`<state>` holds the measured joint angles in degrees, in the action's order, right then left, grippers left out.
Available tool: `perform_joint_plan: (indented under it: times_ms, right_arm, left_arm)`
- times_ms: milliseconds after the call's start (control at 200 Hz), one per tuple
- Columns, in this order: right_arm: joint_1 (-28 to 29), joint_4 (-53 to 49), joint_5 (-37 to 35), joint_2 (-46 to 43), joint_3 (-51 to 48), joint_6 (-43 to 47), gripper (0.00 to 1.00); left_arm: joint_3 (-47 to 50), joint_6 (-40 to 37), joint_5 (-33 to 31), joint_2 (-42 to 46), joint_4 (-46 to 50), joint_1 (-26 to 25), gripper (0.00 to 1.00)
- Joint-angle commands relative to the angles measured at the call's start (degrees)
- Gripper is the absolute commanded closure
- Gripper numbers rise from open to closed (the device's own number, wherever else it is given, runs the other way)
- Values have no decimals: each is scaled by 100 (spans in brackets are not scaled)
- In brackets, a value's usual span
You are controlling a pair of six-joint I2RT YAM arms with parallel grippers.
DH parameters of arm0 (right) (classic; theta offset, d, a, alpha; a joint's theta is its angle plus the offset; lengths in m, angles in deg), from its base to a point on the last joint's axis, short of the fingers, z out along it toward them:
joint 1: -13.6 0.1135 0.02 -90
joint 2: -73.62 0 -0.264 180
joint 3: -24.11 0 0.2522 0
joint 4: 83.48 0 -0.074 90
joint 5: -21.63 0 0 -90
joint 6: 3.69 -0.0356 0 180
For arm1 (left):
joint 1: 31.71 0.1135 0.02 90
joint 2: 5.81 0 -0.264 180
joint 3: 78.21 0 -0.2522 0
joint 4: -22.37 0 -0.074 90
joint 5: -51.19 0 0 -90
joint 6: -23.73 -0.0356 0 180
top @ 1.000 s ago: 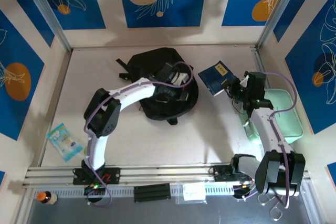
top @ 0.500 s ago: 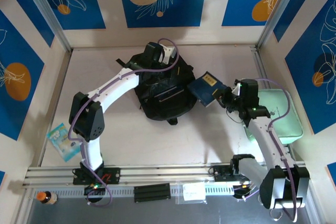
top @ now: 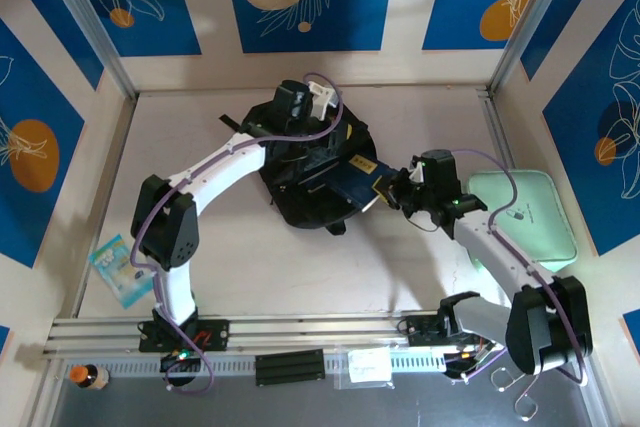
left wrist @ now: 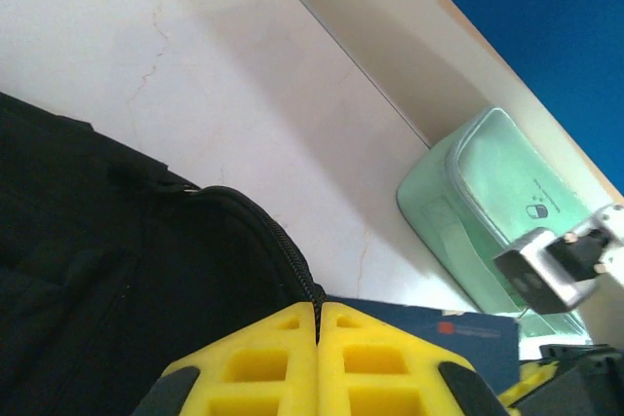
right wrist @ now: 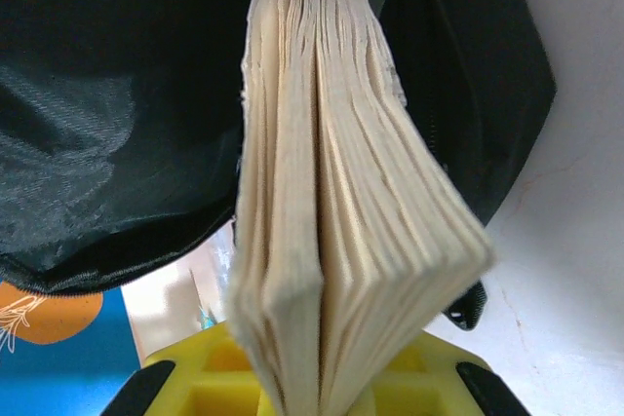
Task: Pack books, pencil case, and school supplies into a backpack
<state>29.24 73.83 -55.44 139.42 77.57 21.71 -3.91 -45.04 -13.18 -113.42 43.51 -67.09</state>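
From above, the large soft black fabric backpack (top: 300, 192) is lying at the middle of the pale table, and the left gripper (top: 303, 139) is reaching down onto its far part. The right gripper (top: 393, 190) is sitting just beside the backpack's right edge, pinching thin dark navy-blue paperback books (top: 352, 175) with a small yellow mark; they are held tilted over the backpack's right side. A mint green rectangular box (top: 525, 212) is resting well to the right of the backpack. In the left wrist view, the left gripper (left wrist: 318, 362) is showing its 2 yellow fingers pressed together on the backpack's (left wrist: 107, 289) zip rim, which is running straight into the seam between them; the navy books (left wrist: 458, 333) are held just beside that rim, with the green box (left wrist: 487, 202) beyond. In the right wrist view, the right gripper (right wrist: 302, 392) is clamping the books' (right wrist: 331, 221) cream page edges, which are pointing into the backpack's (right wrist: 107, 94) dark opening.
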Motion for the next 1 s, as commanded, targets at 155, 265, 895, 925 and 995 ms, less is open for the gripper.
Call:
perform_joint_plan:
  times_ms: [155, 265, 895, 925, 995]
  right_arm:
    - [322, 934, 245, 587, 508, -226, 95]
    - [411, 1123, 154, 824, 668, -211, 95]
    - [1134, 1767, -1645, 3895, 2188, -1114, 91]
    - [1142, 1843, -1575, 4065, 2279, -1193, 90]
    - [1172, 1850, -1574, 4397, 2533, -1292, 87]
  left_arm:
    - [115, 179, 543, 478, -948, -70, 100]
    - [146, 188, 557, 521, -966, -75, 100]
    - [229, 374, 394, 557, -951, -74, 100]
    - [229, 361, 386, 557, -936, -75, 100]
    - [229, 368, 351, 557, -905, -75, 100]
